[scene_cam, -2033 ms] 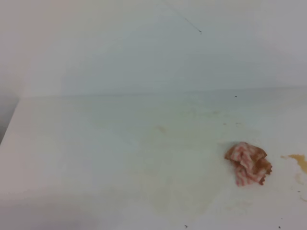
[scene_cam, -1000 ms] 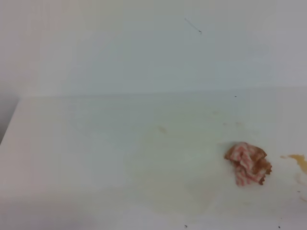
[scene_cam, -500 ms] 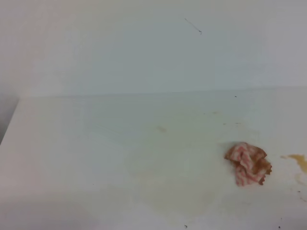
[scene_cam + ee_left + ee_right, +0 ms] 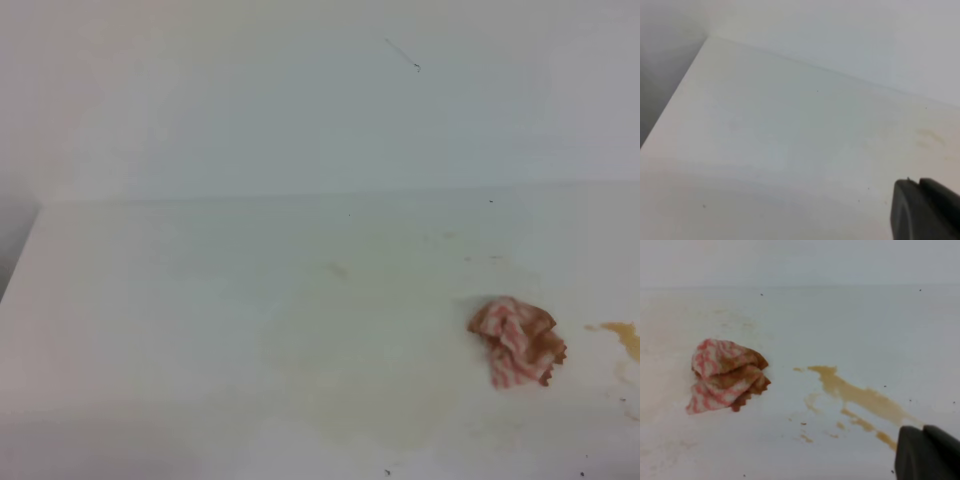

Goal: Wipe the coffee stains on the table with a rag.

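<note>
The rag (image 4: 516, 344), a crumpled pink-and-white striped cloth with brown patches, lies loose on the white table (image 4: 200, 300) at the right. In the right wrist view the rag (image 4: 726, 374) sits left of a long amber coffee stain (image 4: 856, 393) with small drops (image 4: 807, 438) beside it. The high view catches only the stain's edge (image 4: 624, 334) at the right border. My right gripper (image 4: 923, 429) shows at the lower right corner, shut and empty, apart from the rag. My left gripper (image 4: 918, 183) hovers over bare table, fingers together, holding nothing.
A faint yellowish smear (image 4: 385, 420) marks the table to the left of the rag. The table's left edge (image 4: 22, 255) drops off to a dark floor. A pale wall (image 4: 320, 100) rises behind the table's far edge.
</note>
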Robot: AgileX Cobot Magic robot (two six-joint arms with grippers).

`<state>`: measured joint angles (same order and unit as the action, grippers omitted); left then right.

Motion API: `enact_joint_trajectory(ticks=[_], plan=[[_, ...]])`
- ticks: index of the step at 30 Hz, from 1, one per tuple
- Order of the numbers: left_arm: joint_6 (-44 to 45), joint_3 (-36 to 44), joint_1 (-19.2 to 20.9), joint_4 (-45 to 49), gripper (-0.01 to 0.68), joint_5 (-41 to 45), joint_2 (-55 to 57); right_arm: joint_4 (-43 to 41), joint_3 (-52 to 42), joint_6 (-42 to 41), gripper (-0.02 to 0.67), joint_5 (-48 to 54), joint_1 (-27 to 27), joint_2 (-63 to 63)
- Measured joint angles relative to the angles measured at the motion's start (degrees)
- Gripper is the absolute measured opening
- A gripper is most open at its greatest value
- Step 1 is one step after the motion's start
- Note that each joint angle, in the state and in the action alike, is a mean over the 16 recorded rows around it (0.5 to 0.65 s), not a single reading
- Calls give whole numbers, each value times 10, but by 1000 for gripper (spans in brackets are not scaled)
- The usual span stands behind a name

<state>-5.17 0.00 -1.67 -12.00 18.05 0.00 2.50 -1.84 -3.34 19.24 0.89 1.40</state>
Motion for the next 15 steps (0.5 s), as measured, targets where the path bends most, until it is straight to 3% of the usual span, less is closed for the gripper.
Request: enact_joint_trajectory(ticks=[15], plan=[[0, 0, 0, 0, -5, 0, 0, -16, 0, 25, 0, -4, 0, 0]])
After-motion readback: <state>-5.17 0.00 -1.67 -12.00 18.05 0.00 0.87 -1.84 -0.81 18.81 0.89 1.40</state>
